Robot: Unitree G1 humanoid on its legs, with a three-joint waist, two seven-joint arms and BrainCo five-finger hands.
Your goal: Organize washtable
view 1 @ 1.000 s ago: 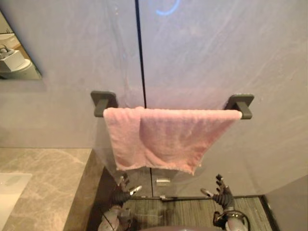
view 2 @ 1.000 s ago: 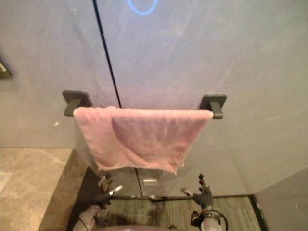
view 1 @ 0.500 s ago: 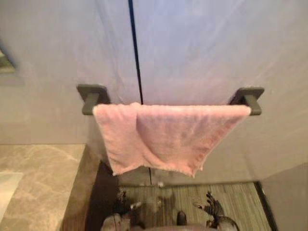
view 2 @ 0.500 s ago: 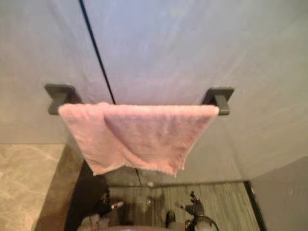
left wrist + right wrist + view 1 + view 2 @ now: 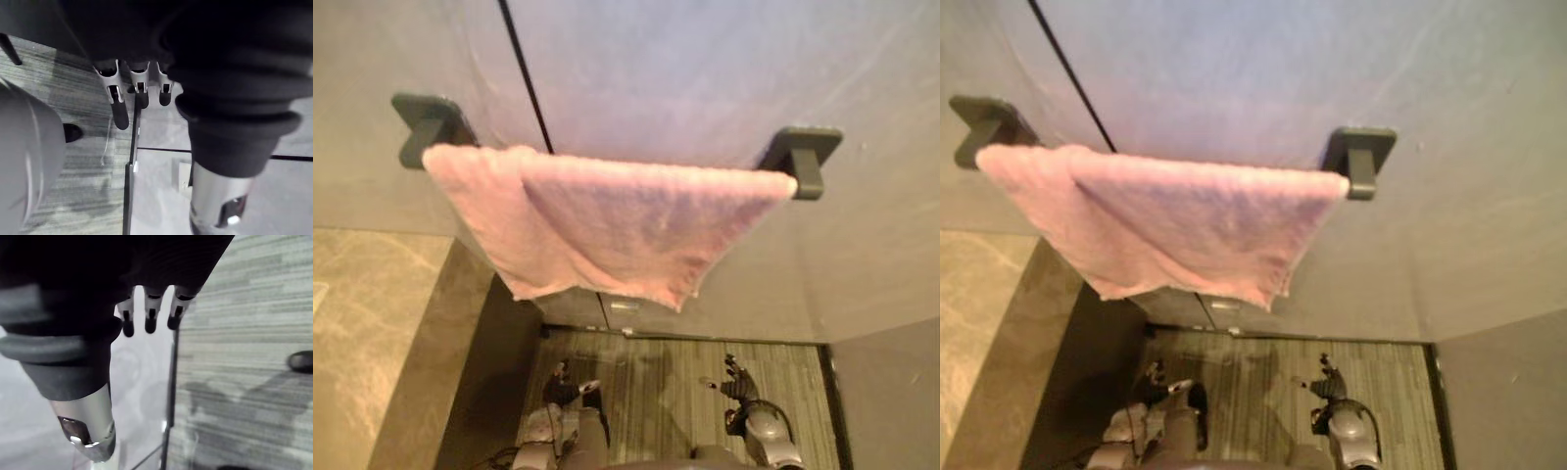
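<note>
A pink towel (image 5: pixel 607 220) hangs folded over a dark wall rail, held by a left bracket (image 5: pixel 426 122) and a right bracket (image 5: pixel 800 157); its lower edge sags unevenly toward the middle. Far below the towel, my left hand (image 5: pixel 566 387) hangs over the striped floor with relaxed, straight fingers (image 5: pixel 120 105) and holds nothing. My right hand (image 5: pixel 734 382) hangs low at the other side, its fingers (image 5: pixel 149 318) straight and empty as well. Neither hand touches the towel.
A marble washtable top (image 5: pixel 362 323) runs along the left, with its dark side panel (image 5: pixel 475 372) dropping to the floor. The grey wall (image 5: pixel 705 78) carries a dark vertical seam (image 5: pixel 524 73). A grey partition (image 5: pixel 891 392) stands at the lower right.
The camera has tilted and shifted, so the rail and towel now sit higher and further left. Both hands have dropped lower toward the floor.
</note>
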